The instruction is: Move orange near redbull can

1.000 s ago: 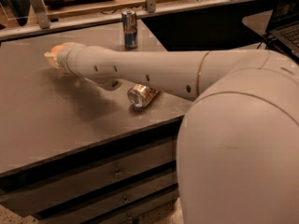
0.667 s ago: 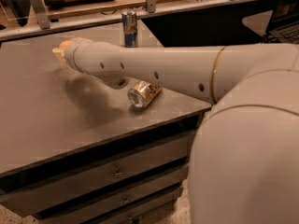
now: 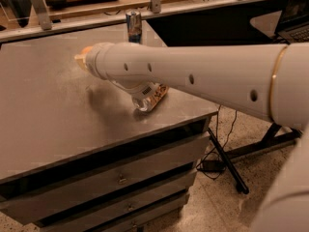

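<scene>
**One orange, two cans, one arm**

The small round orange fruit peeks out at the white arm's tip, mid-table, beside the gripper; its grip cannot be told. The slim blue-and-silver redbull can stands at the far edge. A gold-brown can lies near the right edge of the grey metal table, whose left and front lie open.

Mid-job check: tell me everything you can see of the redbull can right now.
The redbull can is slim and tall, metal by its sheen, blue and silver with a silver top. It stands upright near the far edge of the grey table. Its foot is hidden behind the white arm crossing in front; nothing is seen touching it. The gripper is at the arm's tip, left of the can in view and nearer the camera, mostly hidden, with the orange showing there.
</scene>
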Controlling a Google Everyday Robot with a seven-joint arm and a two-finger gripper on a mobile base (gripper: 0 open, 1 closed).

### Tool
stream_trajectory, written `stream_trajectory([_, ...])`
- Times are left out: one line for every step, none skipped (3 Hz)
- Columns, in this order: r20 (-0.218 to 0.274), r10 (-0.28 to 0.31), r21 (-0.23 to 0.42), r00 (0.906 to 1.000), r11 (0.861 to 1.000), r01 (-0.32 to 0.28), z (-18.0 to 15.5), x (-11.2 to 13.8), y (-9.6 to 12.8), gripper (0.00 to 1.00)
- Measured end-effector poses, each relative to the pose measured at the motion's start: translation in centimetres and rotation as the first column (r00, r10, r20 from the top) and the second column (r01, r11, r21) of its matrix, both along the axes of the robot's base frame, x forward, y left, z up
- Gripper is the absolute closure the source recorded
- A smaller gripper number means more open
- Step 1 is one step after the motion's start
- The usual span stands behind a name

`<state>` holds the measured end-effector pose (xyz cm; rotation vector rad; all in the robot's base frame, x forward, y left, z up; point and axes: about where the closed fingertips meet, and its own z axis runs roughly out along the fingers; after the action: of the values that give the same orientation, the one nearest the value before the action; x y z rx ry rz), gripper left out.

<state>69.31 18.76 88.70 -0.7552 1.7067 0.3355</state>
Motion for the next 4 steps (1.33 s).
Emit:
stream_trajectory([-0.039, 0.001, 0.001, 0.9992, 1.000, -0.001, -0.4, -2.4, -1.8, 1.00])
stream_trajectory([-0.032, 0.040, 0.047, 0.9987, 0.998, -0.038, 1.9, -5.8, -2.3, 1.00])
stream_trajectory([0.005, 0.129, 0.051, 0.9916, 0.990, -0.130, 4.4, -8.9, -0.9, 1.00])
stream_trajectory([-0.004, 0.252, 0.002, 0.9678, 0.968, -0.251, 4.4, -11.5, -0.3, 1.00])
